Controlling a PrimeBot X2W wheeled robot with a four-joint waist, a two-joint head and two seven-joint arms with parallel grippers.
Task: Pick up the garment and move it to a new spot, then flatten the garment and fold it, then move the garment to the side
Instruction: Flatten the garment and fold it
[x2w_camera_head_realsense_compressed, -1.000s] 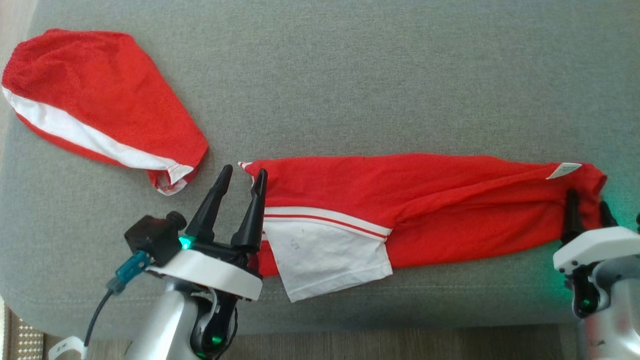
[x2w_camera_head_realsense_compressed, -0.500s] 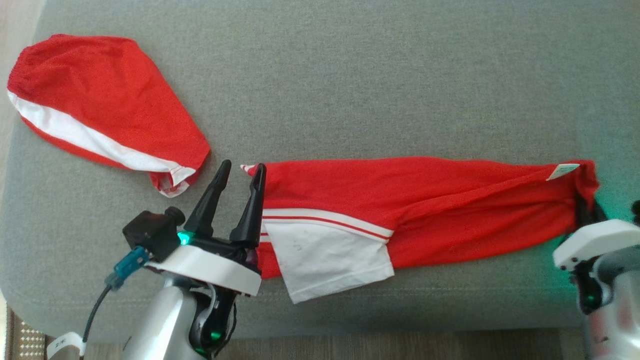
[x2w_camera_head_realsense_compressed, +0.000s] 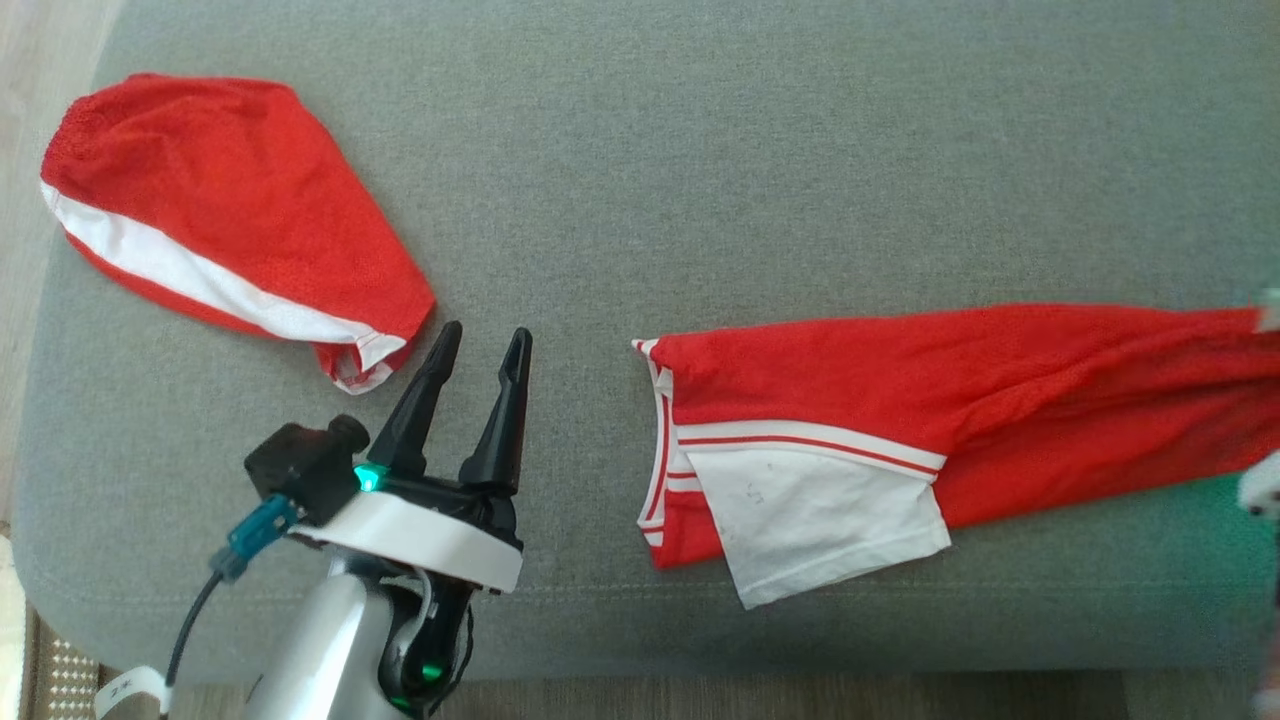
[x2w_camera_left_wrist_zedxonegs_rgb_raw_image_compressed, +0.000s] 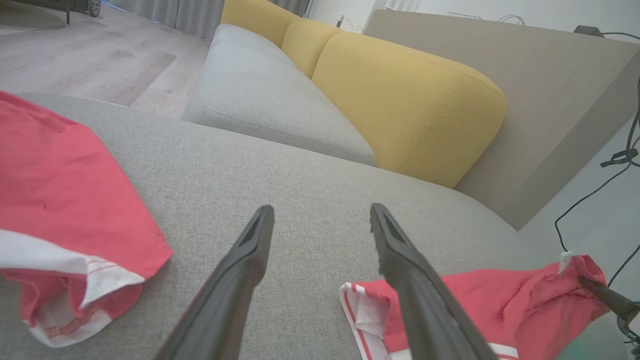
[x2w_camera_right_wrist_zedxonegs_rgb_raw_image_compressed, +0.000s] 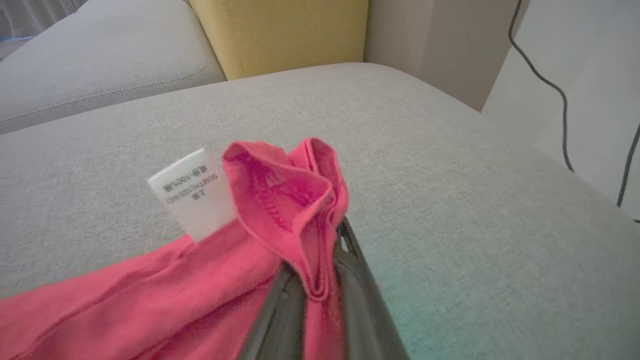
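Garment (x2w_camera_head_realsense_compressed: 900, 400): red, with white striped trim and a white panel. It lies stretched lengthwise across the near right of the grey cushion (x2w_camera_head_realsense_compressed: 700, 150), hem end pointing left, right end running past the edge of the head view.
Right gripper (x2w_camera_right_wrist_zedxonegs_rgb_raw_image_compressed: 320, 280): clenched on a bunched fold at the garment's right end, just beside a white label (x2w_camera_right_wrist_zedxonegs_rgb_raw_image_compressed: 192, 192).
Left gripper (x2w_camera_head_realsense_compressed: 485, 335): released, fingers spread and empty, over bare cushion left of the garment and apart from it.
Second red cloth (x2w_camera_head_realsense_compressed: 230, 220): far left, lying alone.

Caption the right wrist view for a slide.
Right gripper shut on a bunched edge of the red garment, white care label beside it, on grey cushion.
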